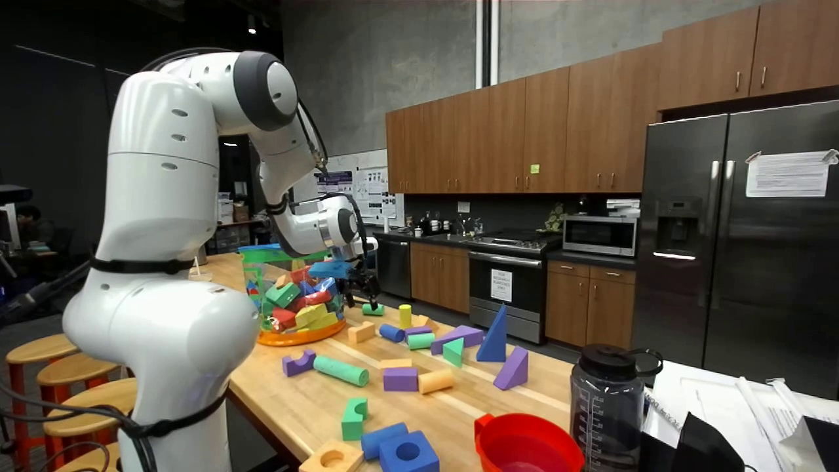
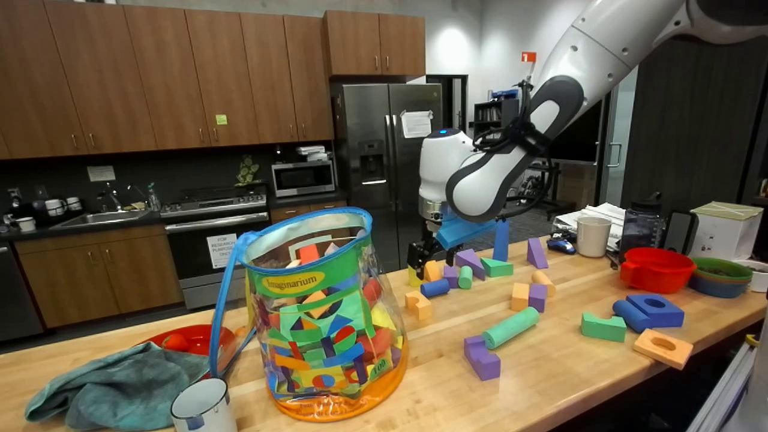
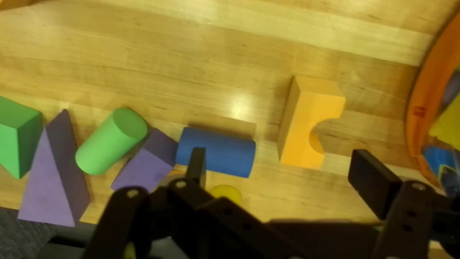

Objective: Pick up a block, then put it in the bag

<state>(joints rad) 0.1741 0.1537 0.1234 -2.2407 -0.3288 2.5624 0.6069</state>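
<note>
The bag [image 2: 312, 273], clear-sided with a green band and orange base, stands upright on the table, its mouth open and several blocks inside. It shows also in an exterior view [image 1: 259, 262], and its orange base edge [image 3: 427, 93] is at the right of the wrist view. My gripper [image 3: 281, 163] is open and empty, above the table beside the bag; it shows in both exterior views [image 1: 362, 299] [image 2: 433, 259]. An orange arched block [image 3: 300, 126] lies ahead of the gap between the fingers. A blue cylinder [image 3: 215, 153] and a yellow cylinder [image 3: 227, 193] are near the left finger.
Several other blocks lie about, including a long green cylinder [image 2: 511, 327] and a purple arch [image 2: 482, 358]. A red bowl [image 2: 657, 271] and a dark bottle [image 1: 606, 406] stand at one end. A teal cloth [image 2: 120, 381] and a white mug [image 2: 204, 408] lie beyond the bag.
</note>
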